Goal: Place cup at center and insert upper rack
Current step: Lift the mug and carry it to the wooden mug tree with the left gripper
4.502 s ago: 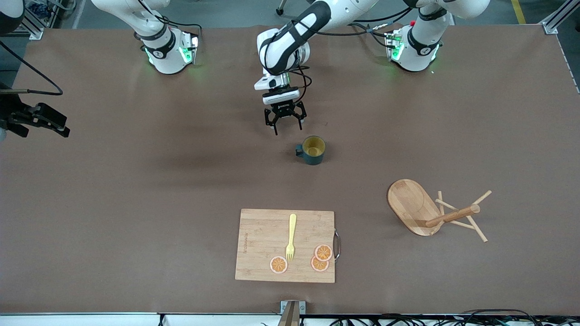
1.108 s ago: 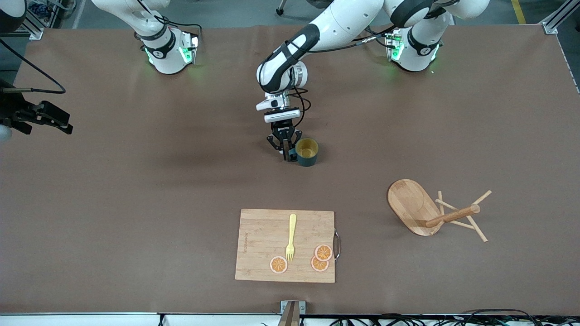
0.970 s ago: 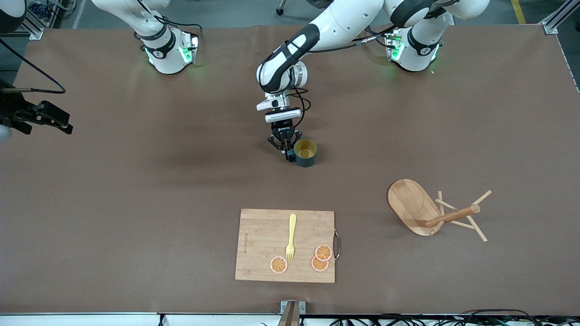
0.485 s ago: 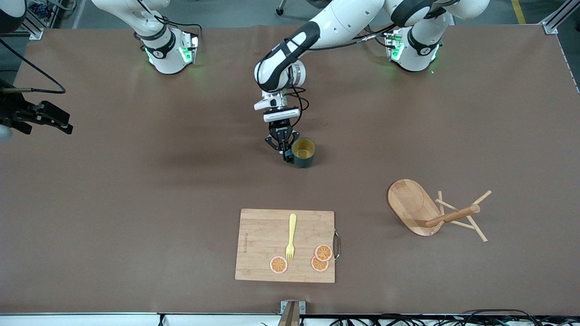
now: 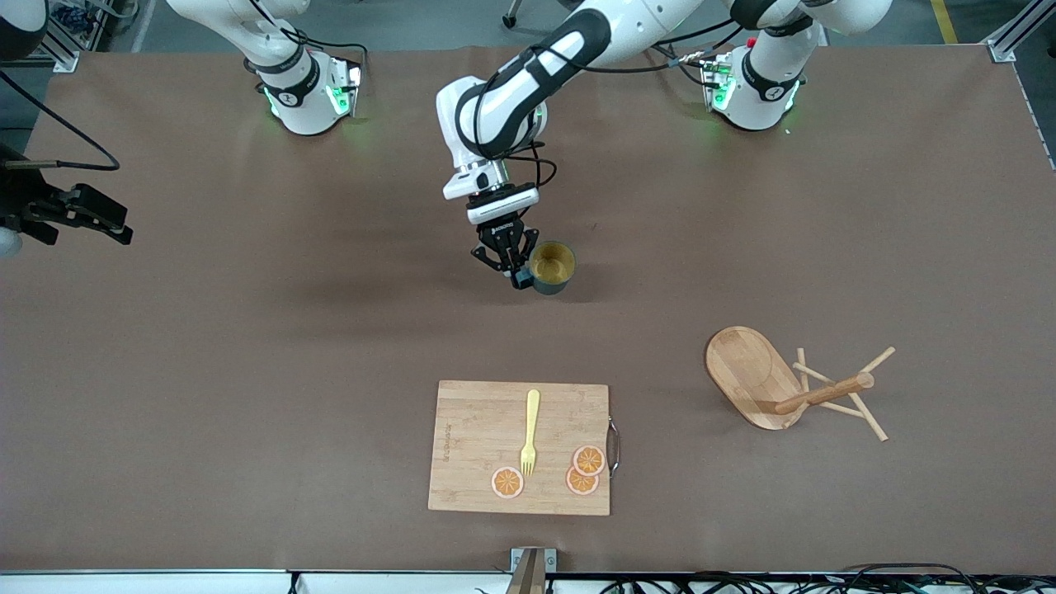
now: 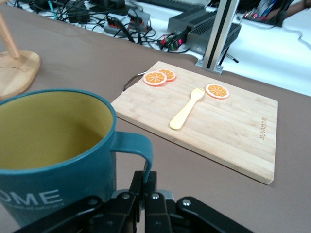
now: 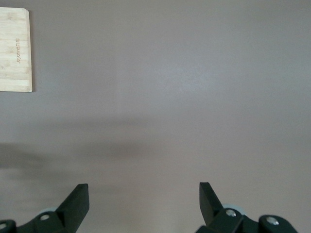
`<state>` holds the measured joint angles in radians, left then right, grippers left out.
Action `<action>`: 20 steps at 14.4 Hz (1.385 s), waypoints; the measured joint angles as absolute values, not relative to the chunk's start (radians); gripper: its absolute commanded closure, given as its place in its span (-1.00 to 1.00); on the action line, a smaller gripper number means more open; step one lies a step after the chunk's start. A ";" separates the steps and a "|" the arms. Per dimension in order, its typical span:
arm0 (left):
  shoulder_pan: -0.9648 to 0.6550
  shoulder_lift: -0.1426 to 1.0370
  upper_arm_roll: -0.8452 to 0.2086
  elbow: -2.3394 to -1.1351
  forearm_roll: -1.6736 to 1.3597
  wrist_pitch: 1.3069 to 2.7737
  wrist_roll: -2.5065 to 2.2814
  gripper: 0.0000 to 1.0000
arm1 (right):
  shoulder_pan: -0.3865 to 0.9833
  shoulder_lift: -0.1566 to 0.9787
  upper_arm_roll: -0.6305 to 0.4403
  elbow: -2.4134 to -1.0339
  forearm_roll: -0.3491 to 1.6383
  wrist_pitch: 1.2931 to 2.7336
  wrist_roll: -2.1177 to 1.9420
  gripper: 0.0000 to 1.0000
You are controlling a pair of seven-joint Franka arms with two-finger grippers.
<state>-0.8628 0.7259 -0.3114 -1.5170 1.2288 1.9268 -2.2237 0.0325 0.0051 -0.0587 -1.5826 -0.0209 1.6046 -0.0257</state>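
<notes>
The dark teal cup [image 5: 551, 266] with a yellow inside hangs upright a little above the middle of the table. My left gripper [image 5: 518, 276] is shut on its side handle. In the left wrist view the fingers [image 6: 146, 177] pinch the handle [image 6: 138, 145] of the cup [image 6: 53, 145], whose white lettering shows. The wooden upper rack [image 5: 784, 384] lies on its side toward the left arm's end, its oval base tipped up and its pegs on the table. My right gripper [image 7: 143, 194] is open and empty over bare table at the right arm's end.
A wooden cutting board [image 5: 470, 462] with a yellow fork [image 5: 530, 433] and three orange slices [image 5: 582, 470] lies nearer to the front camera than the cup. It also shows in the left wrist view [image 6: 233, 131], and its corner in the right wrist view [image 7: 14, 48].
My left gripper came down beside the cup, shut on its handle, and has now lifted it slightly. The rack and the board have not moved.
</notes>
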 measured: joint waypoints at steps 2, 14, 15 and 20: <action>-0.839 0.673 -0.311 -1.488 1.102 1.935 -2.107 0.99 | 0.033 0.005 -0.059 -1.583 -0.021 1.604 -0.026 -1.00; -0.503 0.347 -0.309 -1.467 0.330 2.144 -1.858 0.99 | 0.033 0.005 -0.058 -1.582 -0.021 1.602 -0.026 -1.00; -0.464 0.335 -0.309 -1.466 0.258 2.162 -1.855 0.99 | 0.033 0.005 -0.058 -1.582 -0.021 1.602 -0.026 -1.00; -0.259 0.281 -0.308 -1.463 -0.027 2.184 -1.820 0.99 | 0.033 0.004 -0.057 -1.582 -0.021 1.602 -0.026 -1.00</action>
<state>-0.2594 0.2808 -0.3084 -1.4627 -0.0274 2.1840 -1.8201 0.0325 0.0044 -0.0574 -1.5822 -0.0210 1.6018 -0.0257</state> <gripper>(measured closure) 0.952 0.000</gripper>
